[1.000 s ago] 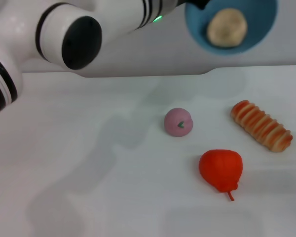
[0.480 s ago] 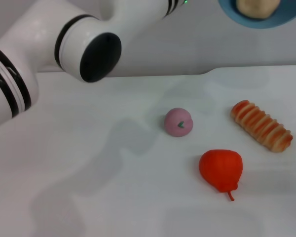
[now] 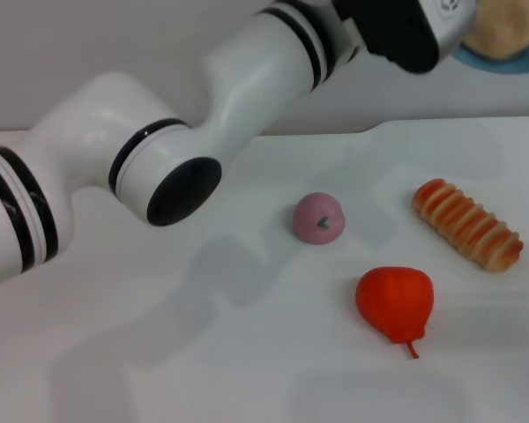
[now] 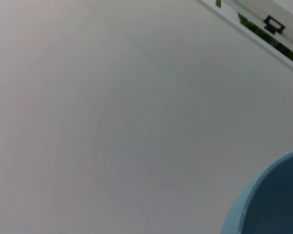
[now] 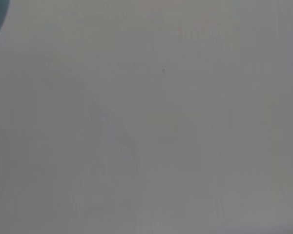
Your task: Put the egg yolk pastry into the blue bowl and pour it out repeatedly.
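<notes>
Clearly the left arm was doing the work: it reached across the head view from the robot's left toward the upper right corner, where the round light-blue plastic bowl [image 3: 504,62] hung high above the white table [image 3: 159,352], only a sliver of its rim showing past the arm's dark wrist end. The small pale beige-cream egg yolk pastry [image 3: 502,26] sat inside that bowl, its rounded top just visible at the frame's edge. The left gripper itself was hidden behind the wrist housing, so whether its jaws were clamped on the bowl or not could not be told, though the bowl was aloft and presumably held by it. The left wrist view showed a curve of the bowl's wall [image 4: 268,200] against a plain surface. The right gripper did not appear anywhere.

On the table lay a pink ball with a green mark [image 3: 318,218], an orange-striped bread roll [image 3: 467,224] well to its right, and a red pear-shaped fruit [image 3: 394,300] nearer the robot.

By my judgement the pastry was light and matte, likely to roll freely on the smooth, slippery plastic once tilted. The bowl looked stiff and light; its rim would be the sensible place to pinch, and the pastry would best be taken across its domed sides.
</notes>
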Controlling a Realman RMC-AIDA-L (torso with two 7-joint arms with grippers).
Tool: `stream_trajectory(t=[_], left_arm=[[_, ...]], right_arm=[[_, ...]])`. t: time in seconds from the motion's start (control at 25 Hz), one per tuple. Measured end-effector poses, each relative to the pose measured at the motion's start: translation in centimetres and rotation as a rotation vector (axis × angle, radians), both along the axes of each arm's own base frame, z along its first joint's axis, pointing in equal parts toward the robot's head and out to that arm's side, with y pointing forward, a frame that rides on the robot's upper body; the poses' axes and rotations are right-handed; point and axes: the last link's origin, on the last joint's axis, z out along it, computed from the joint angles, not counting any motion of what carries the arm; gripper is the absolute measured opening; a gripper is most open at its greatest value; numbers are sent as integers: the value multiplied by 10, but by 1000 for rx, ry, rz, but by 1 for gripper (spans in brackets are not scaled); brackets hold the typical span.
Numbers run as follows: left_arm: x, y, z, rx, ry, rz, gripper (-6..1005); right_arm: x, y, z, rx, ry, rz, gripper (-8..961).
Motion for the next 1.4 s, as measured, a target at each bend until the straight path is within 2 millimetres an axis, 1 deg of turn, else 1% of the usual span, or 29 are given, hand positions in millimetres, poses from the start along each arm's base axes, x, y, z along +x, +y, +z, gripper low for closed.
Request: stream_trajectory(t=[0.24,0.52,0.72,0.8,0.88,0.92,1.04,1.08,1.12,1.2,1.24,1.28,1.36,1.4], left_arm=[[-4,-10,-3,14,-16,-47,0],[0,-9,-9,-8,23,-38,-1],[3,-2,-14,-72,44,55,-1],[2,5,-11,-98,47,116,0],[0,17,-6,-139,52,218,0],[-3,21,-5,-157,58,256,0],[-16,43,10,-250,51,462,-1],[-20,46,12,-267,51,496,-1],[-28,51,16,-292,49,557,-1],[-40,57,20,-332,47,646,-1],[-53,62,23,-361,49,723,-1],[-53,62,23,-361,49,723,-1],[-69,65,25,-394,68,813,-1],[-73,66,25,-404,73,839,0]], right_arm=[[-2,2,1,1,-1,7,516],[-1,2,1,1,-1,7,512],[0,0,0,1,0,1,509],[0,0,1,1,-1,0,508],[1,0,1,1,-1,0,507],[0,0,1,1,-2,1,506],[0,1,2,3,-4,4,505],[0,1,2,3,-4,5,504],[-1,2,2,3,-4,6,504],[-2,3,2,-2,-8,12,503],[-3,4,1,-7,-12,19,502],[-3,4,1,-7,-12,19,502],[-5,6,2,-11,-17,27,500],[-6,8,2,-12,-18,30,500]])
